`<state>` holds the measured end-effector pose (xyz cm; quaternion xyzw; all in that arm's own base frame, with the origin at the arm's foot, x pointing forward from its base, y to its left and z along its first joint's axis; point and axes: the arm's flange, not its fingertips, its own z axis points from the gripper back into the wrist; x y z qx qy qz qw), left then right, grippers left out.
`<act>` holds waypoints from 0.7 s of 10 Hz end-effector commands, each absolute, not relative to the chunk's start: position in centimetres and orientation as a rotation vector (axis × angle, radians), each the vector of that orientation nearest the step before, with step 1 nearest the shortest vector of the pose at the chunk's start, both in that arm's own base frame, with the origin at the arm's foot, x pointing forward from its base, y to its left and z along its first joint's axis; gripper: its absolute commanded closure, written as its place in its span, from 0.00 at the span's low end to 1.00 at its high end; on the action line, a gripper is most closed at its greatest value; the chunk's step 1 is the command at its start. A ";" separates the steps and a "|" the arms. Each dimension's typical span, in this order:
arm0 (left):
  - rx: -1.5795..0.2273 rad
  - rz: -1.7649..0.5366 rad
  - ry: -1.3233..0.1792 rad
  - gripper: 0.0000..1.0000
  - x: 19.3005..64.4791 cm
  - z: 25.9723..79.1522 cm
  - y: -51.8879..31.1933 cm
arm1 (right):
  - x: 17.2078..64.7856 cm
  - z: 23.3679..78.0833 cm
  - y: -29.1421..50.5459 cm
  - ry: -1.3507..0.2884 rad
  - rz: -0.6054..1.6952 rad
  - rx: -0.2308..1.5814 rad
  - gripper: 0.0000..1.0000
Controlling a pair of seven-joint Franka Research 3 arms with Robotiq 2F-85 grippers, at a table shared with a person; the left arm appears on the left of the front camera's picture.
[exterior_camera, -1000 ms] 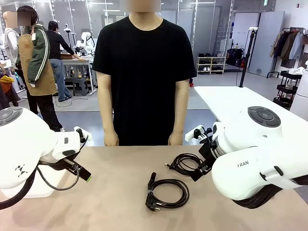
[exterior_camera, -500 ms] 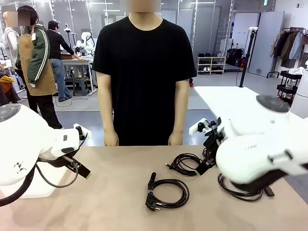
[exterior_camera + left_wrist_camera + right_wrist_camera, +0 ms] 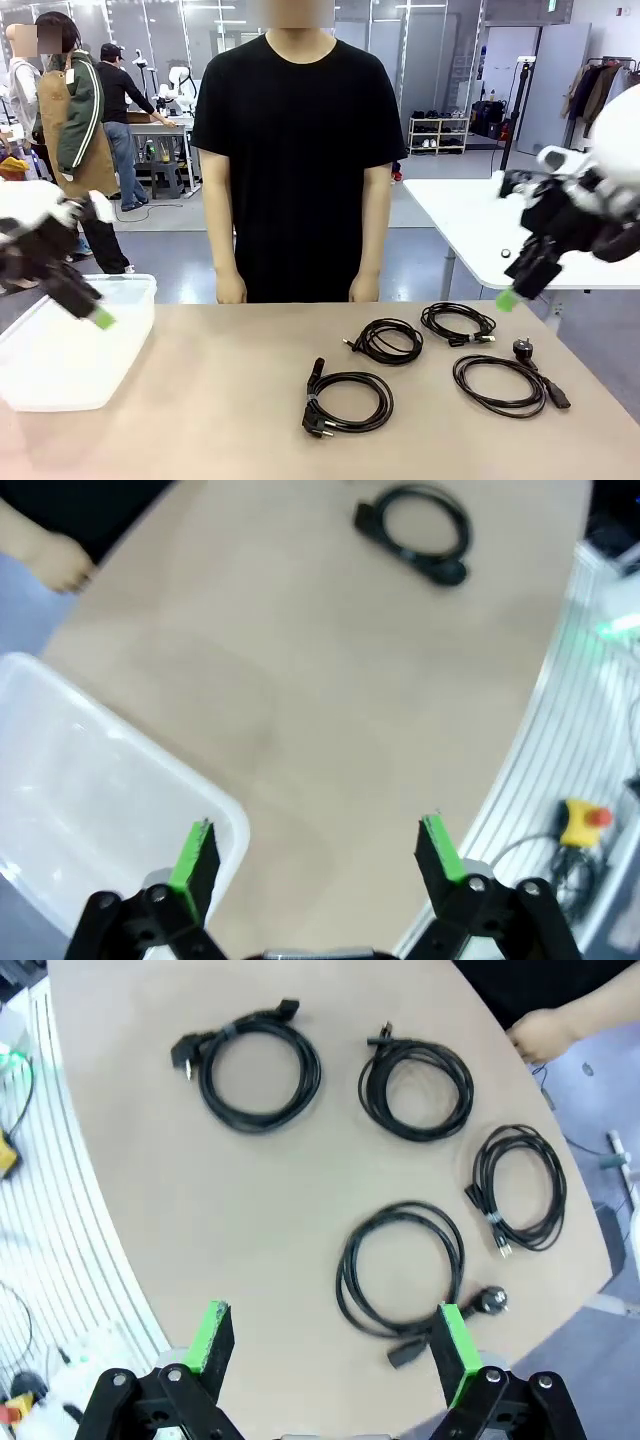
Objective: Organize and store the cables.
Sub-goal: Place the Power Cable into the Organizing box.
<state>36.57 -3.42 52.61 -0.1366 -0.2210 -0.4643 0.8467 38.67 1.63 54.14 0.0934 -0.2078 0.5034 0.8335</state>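
The tub (image 3: 60, 372), a white see-through box, stands at the left end of the desk (image 3: 220, 400), and I take it as my mark. From the tub toward the cables, a wide stretch of bare desk is free for moving. A person (image 3: 300, 150) stands at the desk's far edge, across from this free stretch, with both hands hanging just at the edge. The end of the desk farthest from the tub is rounded.

Four cables lie flat on the desk, each in a round coil. All are well apart from the tub and none touches another. The first cable (image 3: 348, 402) is closest to the tub and on my side of the desk. The second cable (image 3: 388, 340) lies a little farther from the tub, toward the person. The third cable (image 3: 458, 322) is farther again, near the far edge. The fourth cable (image 3: 500, 383) is farthest from the tub, near the rounded end.

The left jaws stand wide apart and hold nothing. They are raised over the tub's corner: one green pad (image 3: 195, 855) shows over its rim, the other over bare desk. The first cable is well ahead of them.

The right jaws are also wide apart and empty, raised high above the rounded end. In the right wrist view the fourth cable lies below them between the two pads (image 3: 212, 1335), untouched.
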 end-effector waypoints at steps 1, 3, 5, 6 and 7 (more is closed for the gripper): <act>-0.348 -1.038 -0.468 0.00 35.3 54.4 2.7 | 35.5 53.5 -2.6 -0.535 1.094 0.232 0.00; -0.431 -0.988 -0.543 0.00 33.4 54.3 7.3 | 31.7 52.4 -6.7 -0.675 1.043 0.238 0.00; -0.424 -0.932 -0.557 0.00 31.7 53.6 10.0 | 28.5 50.8 -9.4 -0.731 0.937 0.268 0.00; -0.426 -0.918 -0.566 0.00 31.9 53.1 10.1 | 28.1 50.5 -10.0 -0.743 0.929 0.261 0.00; -0.419 -0.883 -0.571 0.00 32.0 53.1 10.1 | 27.7 50.3 -10.0 -0.747 0.911 0.271 0.00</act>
